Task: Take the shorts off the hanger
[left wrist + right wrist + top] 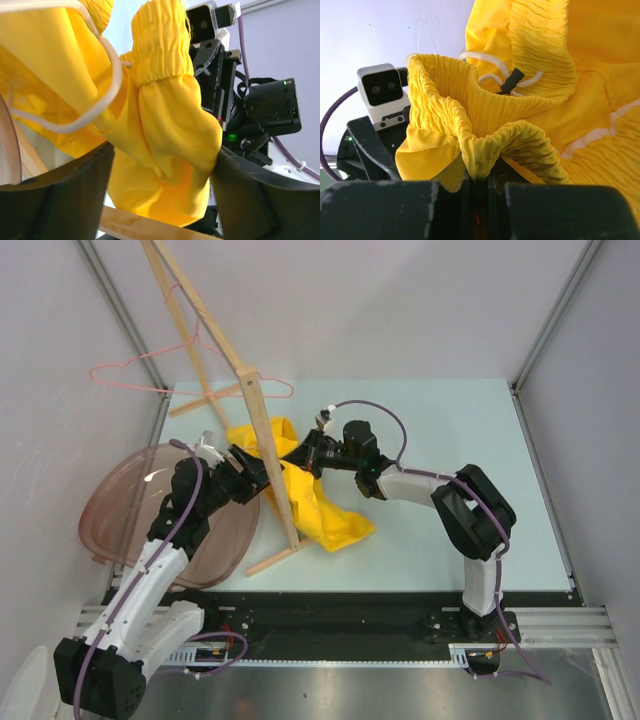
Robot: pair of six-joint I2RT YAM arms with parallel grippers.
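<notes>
The yellow shorts [325,512] hang from my right gripper across the wooden rack's post, apart from the pink wire hanger [165,391], which hangs bare on the rack at the upper left. My right gripper [306,454] is shut on a fold of the ribbed waistband [485,150], with the white drawstring [485,61] behind it; its jaws [479,186] are pressed together. My left gripper [262,468] faces it from the other side of the post. Its jaws stand wide apart [162,195], with yellow fabric [170,130] hanging loose between the fingers [55,200].
The pale wooden rack [272,475] stands between the two grippers, with its slanted post just under the left jaws. A tinted translucent plastic tub [120,510] sits at the table's left edge under the left arm. Grey walls enclose the table.
</notes>
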